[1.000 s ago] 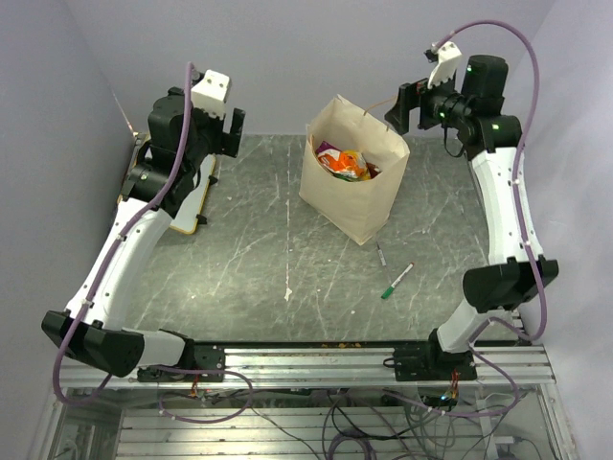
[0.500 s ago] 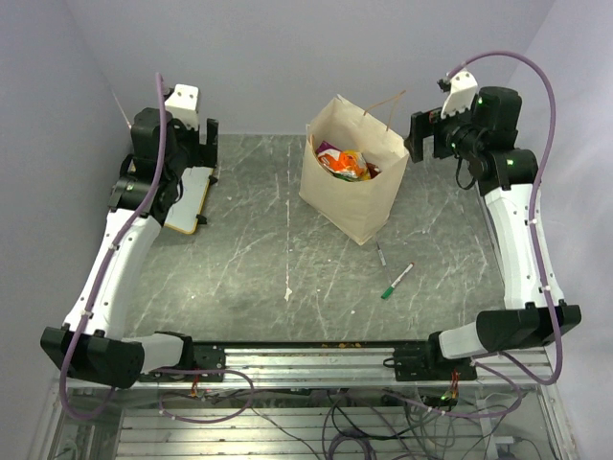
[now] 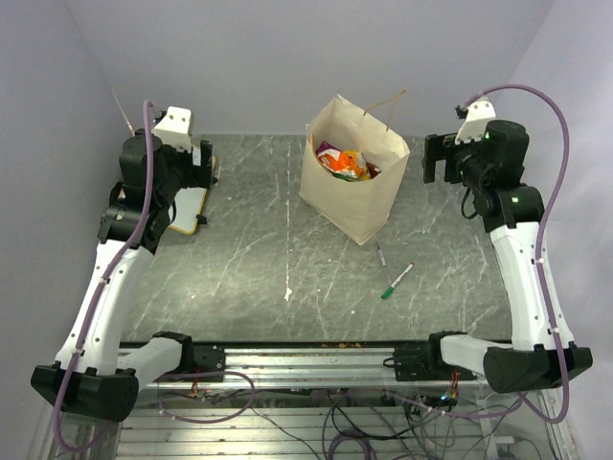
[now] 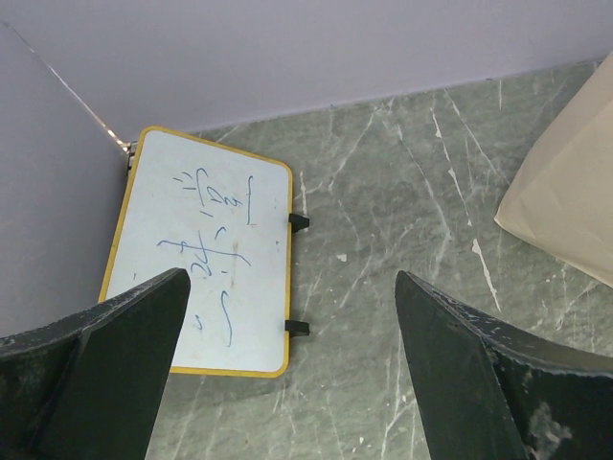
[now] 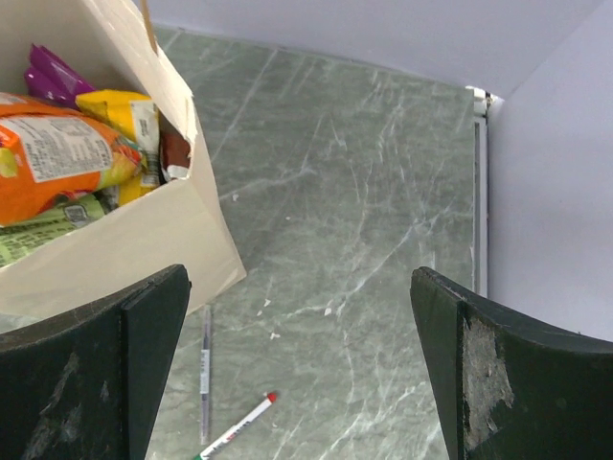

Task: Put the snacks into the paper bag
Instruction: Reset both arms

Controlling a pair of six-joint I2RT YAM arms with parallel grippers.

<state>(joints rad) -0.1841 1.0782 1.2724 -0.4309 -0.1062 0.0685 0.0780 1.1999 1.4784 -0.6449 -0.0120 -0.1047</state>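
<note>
at the far middle of the table (image 3: pixel 268 259), the paper bag (image 3: pixel 354 206) stands upright with the snacks (image 3: pixel 345 163) inside. my left claw (image 4: pixel 289 287) and right claw (image 5: pixel 299 278) gape wide, holding nothing, 1 each side.

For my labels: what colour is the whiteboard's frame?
The whiteboard has a yellow frame; the left wrist view shows it best.

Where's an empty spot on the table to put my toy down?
The big bare stretch of table between the whiteboard and the paper bag. Crowded spots: the pens in front of the bag, and inside it, among the snacks.
</note>
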